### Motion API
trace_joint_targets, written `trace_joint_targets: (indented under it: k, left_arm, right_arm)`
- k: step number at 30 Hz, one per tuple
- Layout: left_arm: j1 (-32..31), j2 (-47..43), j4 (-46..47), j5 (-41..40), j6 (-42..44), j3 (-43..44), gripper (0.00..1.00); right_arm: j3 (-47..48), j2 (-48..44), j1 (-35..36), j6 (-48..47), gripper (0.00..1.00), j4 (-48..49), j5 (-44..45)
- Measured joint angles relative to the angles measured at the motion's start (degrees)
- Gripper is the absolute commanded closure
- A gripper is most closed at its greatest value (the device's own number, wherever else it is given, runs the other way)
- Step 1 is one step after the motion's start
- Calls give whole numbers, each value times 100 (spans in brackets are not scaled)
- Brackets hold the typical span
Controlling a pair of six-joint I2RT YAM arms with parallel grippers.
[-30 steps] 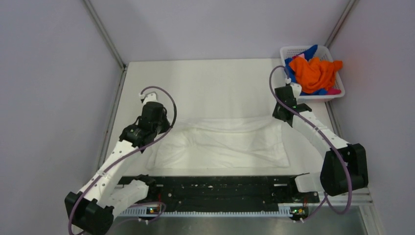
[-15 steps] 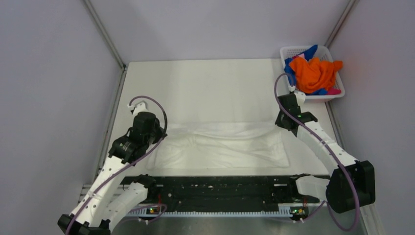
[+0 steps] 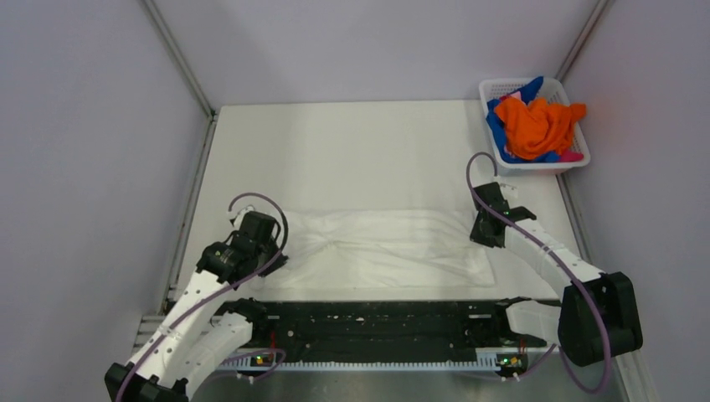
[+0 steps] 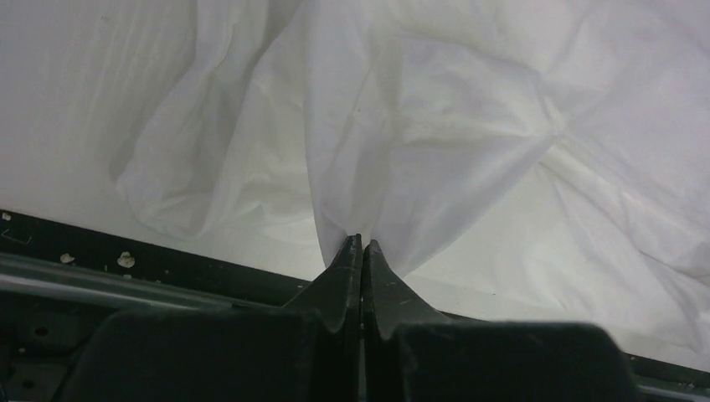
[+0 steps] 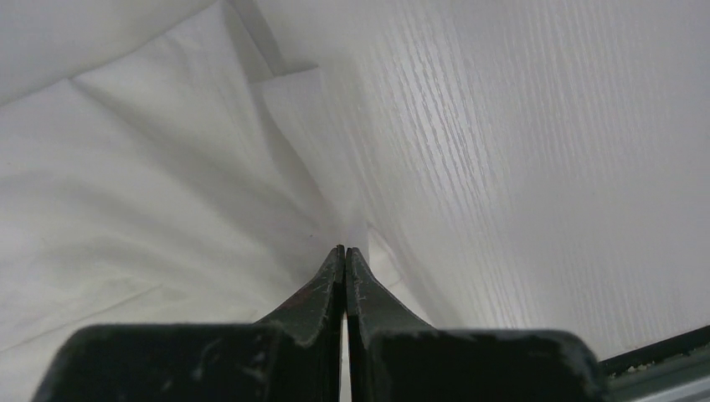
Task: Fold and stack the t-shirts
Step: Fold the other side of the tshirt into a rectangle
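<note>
The left claw (image 4: 362,244) is clenched on a pinched fold of the white t-shirt (image 3: 381,249); the right claw (image 5: 345,251) grips its other end. Between the 2, it lies spread on the near desk (image 3: 335,151). Far right, a basket (image 3: 494,86) holds the other t-shirts (image 3: 536,126).

We see a lab test cell: plain lilac walls (image 3: 84,126) on metal posts (image 3: 180,59) box in a white table (image 3: 335,151) with a black mounting rail (image 3: 377,322).

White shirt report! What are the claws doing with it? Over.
Left claw shut on white shirt, left end. Right claw shut on its right end. Shirt spread across the table. Other shirts off in the basket.
</note>
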Motion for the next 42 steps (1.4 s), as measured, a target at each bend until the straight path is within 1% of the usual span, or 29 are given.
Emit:
trace_joint_targets:
  k: [3, 4, 5, 6, 7, 8, 9, 10, 13, 14, 18, 20, 23, 24, 27, 31, 34, 37, 42]
  left_arm:
    - [-15, 116, -153, 20, -289, -201, 99]
    - [-20, 205, -236, 28, -393, -240, 85]
    - [-24, 273, -286, 28, -446, -254, 70]
    - [-39, 376, -334, 22, -498, -256, 57]
    - [-59, 479, -361, 20, -544, -256, 45]
    - [-87, 568, -391, 26, -603, -254, 32]
    - [-114, 605, -422, 39, -616, -256, 19]
    - [-138, 603, -446, 55, -632, -256, 13]
    - [-186, 498, -546, 74, -686, -251, 3]
    - [-190, 455, -575, 68, -682, -247, 1]
    - [-192, 376, -549, 9, -623, -140, 1]
    - [-192, 472, -275, 55, -511, -74, 1]
    - [-192, 785, 380, 249, -269, -63, 1]
    - [-195, 1021, 723, 378, -142, -61, 1]
    - [-192, 1731, 1305, 616, 131, 11, 1]
    - [-192, 2535, 1766, 745, 389, 79, 1]
    - [-195, 2927, 1941, 826, 487, 81, 1]
    - [-195, 3084, 2022, 870, 522, 79, 1]
    - [-192, 3018, 2280, 1034, 575, 39, 1]
  right_arm:
    - [-111, 0, 0, 109, 100, -83, -13]
    - [-125, 0, 0, 149, 97, -79, -9]
    - [-127, 0, 0, 173, 94, -79, -7]
    - [-127, 0, 0, 197, 89, -74, 4]
    - [-127, 0, 0, 232, 79, -68, 22]
    - [-127, 0, 0, 249, 63, -70, 39]
    - [-127, 0, 0, 297, 43, -74, 57]
    - [-127, 0, 0, 326, 32, -81, 87]
    - [-125, 0, 7, 442, 12, -142, 223]
    - [-120, 0, 7, 459, 6, -170, 278]
    - [-44, -81, 9, 490, 1, -323, 446]
    - [63, -247, 9, 485, 1, -348, 476]
    - [118, -643, 9, 413, 1, -184, 415]
    - [116, -791, 9, 365, 1, -118, 363]
    - [101, -1143, 9, 249, 1, 160, 144]
    - [15, -1379, 9, 136, 1, 540, -151]
    - [-28, -1397, 9, 83, 1, 619, -273]
    - [-52, -1401, 9, 39, 1, 669, -337]
    - [-52, -1399, 9, 4, 1, 691, -339]
